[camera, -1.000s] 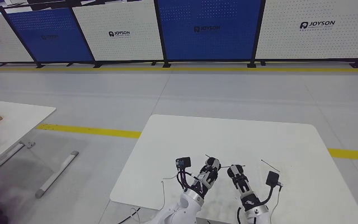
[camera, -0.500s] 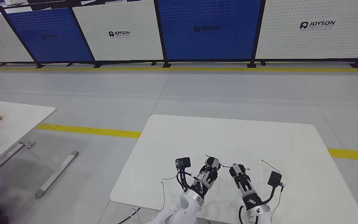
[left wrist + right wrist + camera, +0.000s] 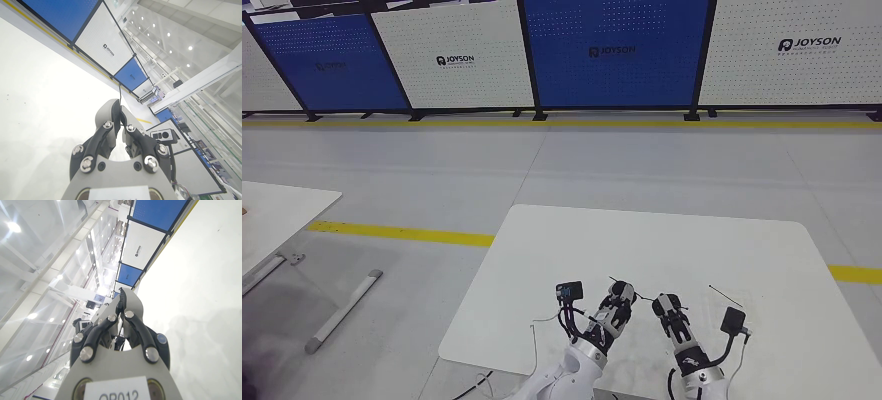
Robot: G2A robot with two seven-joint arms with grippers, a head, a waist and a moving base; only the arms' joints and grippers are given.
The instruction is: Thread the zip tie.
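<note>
Left gripper is pinching the zip tie between closed fingers, with the strap sticking straight out past the tips. Right gripper is also clamped shut on a black tie end, which is poking out just past its tips. Both are sitting side by side, near each other, over the near part of the white worktop. Another thin black strip is lying beside the right arm.

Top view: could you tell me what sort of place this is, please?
Probably a factory hall: blue and white perforated partition panels, a yellow line painted on the grey floor, and a high white ceiling with rows of lights.
</note>
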